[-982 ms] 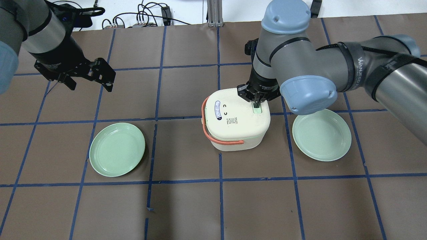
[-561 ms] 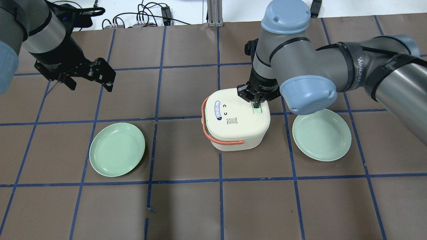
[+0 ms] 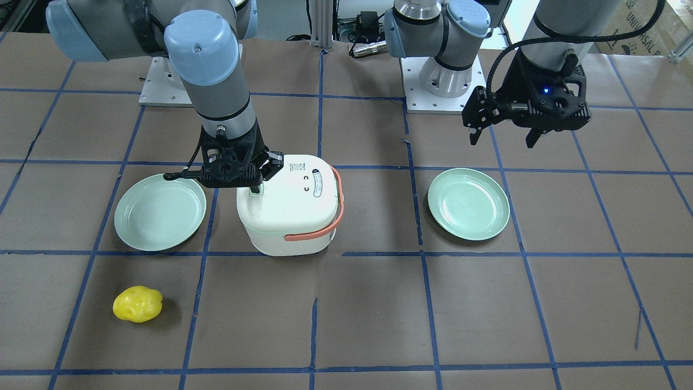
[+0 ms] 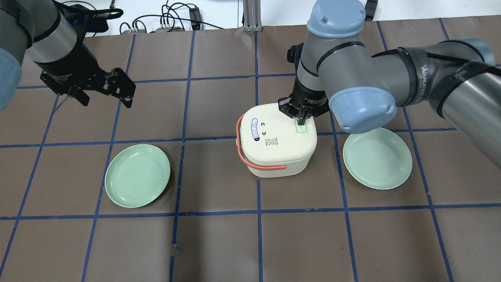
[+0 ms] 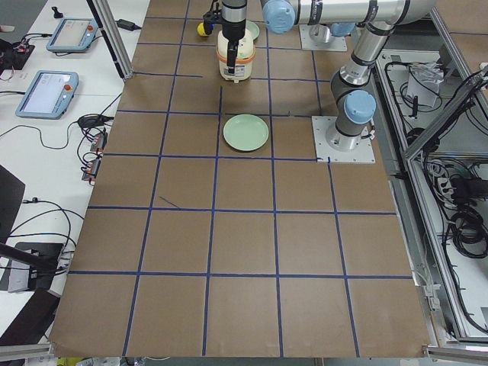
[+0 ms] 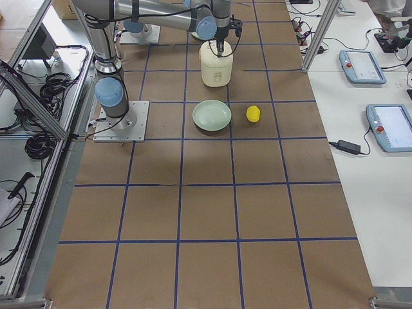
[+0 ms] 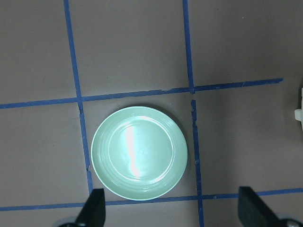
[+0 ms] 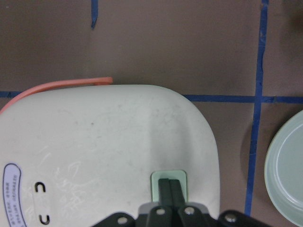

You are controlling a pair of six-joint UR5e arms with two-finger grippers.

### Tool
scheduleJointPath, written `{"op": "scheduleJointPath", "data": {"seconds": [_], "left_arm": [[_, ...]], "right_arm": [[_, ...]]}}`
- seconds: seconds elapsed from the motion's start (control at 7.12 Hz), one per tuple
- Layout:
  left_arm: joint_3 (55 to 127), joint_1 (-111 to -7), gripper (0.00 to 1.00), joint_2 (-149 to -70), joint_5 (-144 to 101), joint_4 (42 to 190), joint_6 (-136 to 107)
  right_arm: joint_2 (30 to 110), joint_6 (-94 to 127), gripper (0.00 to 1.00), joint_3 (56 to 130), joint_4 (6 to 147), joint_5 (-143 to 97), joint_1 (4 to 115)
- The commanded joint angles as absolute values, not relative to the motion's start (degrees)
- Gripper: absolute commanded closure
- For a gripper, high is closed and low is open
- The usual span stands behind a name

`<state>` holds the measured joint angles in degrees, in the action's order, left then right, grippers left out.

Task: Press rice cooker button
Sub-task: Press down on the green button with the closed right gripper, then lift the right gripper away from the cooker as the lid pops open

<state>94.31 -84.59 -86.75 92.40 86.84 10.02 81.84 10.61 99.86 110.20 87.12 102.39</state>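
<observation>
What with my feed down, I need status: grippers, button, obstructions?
Right gripper shut, tips on green button atop rice cooker. Left gripper open, off to the side, holding nothing. Nothing blocking the button.

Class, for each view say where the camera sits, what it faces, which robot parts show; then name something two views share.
Front-facing: across the table, facing the robot; both arms, rice cooker.
Overhead: behind the robot, looking down; both arms.
Exterior left: table's end; left arm near.
Exterior right: opposite end; right arm near.
Left wrist: above a green plate; open left gripper.
Right wrist: above the cooker's button; shut right gripper.
Shared: front-facing and exterior right show the yellow object.
</observation>
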Motion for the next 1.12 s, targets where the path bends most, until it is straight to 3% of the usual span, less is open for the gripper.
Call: {"op": "scheduleJointPath", "data": {"seconds": [0.0, 0.14, 0.42, 0.84, 0.98], "left_arm": [[94.31, -84.64, 0.00, -86.75, 92.37, 86.84, 10.02], [94.31, -84.64, 0.00, -86.75, 92.37, 86.84, 10.02], [94.31, -84.64, 0.00, -86.75, 92.37, 86.84, 10.02], [94.31, -84.55, 0.00, -86.75, 92.37, 86.84, 10.02], [94.31, -84.64, 0.00, -86.75, 92.37, 86.84, 10.02]], "right_arm": [[82.26, 10.55, 0.91, 99.41, 110.04, 86.92, 102.39], [82.44, 10.55, 0.90, 98.62, 109.43, 87.01, 102.39], [82.18, 10.11, 0.77, 94.77, 105.85, 87.10, 101.61], [81.74, 6.01, 0.35, 90.53, 100.30, 87.54, 98.72], [82.43, 2.93, 0.31, 90.27, 98.54, 87.54, 96.35]]}}
